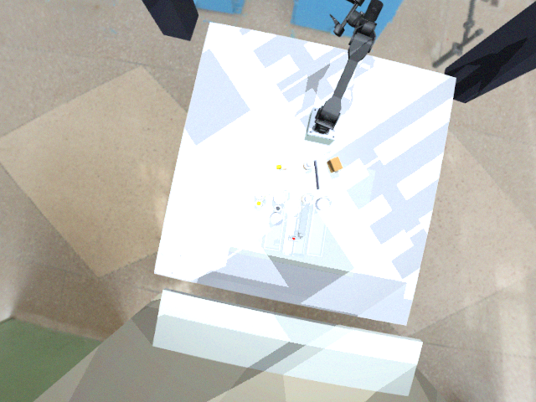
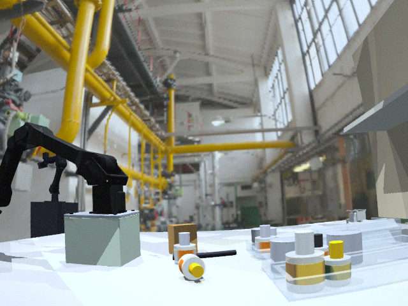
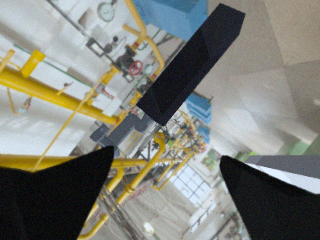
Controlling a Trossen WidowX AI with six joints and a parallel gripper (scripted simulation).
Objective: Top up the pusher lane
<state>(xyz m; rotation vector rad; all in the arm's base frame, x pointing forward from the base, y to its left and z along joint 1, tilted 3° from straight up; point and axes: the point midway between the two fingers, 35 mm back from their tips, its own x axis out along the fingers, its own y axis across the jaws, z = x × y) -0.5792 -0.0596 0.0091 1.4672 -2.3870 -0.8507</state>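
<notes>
My gripper (image 3: 168,156) is open and empty, turned away from the worktop; only background shows between its fingers. A loose jar with a grey-white cap and orange band (image 1: 307,165) (image 2: 184,252) stands upright between the arm base and the lanes. A similar capped, orange-banded jar (image 1: 306,198) (image 2: 264,243) stands at the front of the lane with the grey strip (image 1: 304,219). A metal fitting (image 2: 357,215) is at the lane's rear, with a red spot (image 1: 294,238) beside it. Another loose jar, yellow-capped with an orange band (image 1: 279,167) (image 2: 191,267), lies on its side. Pusher contact is too small to tell.
An orange-brown block (image 1: 334,164) (image 2: 171,238) and dark rod (image 1: 316,175) (image 2: 218,254) lie near the standing loose jar. Around the clear lanes are a green-banded jar (image 2: 337,268), a large yellow-banded jar (image 2: 305,270), a black-capped jar (image 2: 318,240) and grey cylinders (image 2: 344,245).
</notes>
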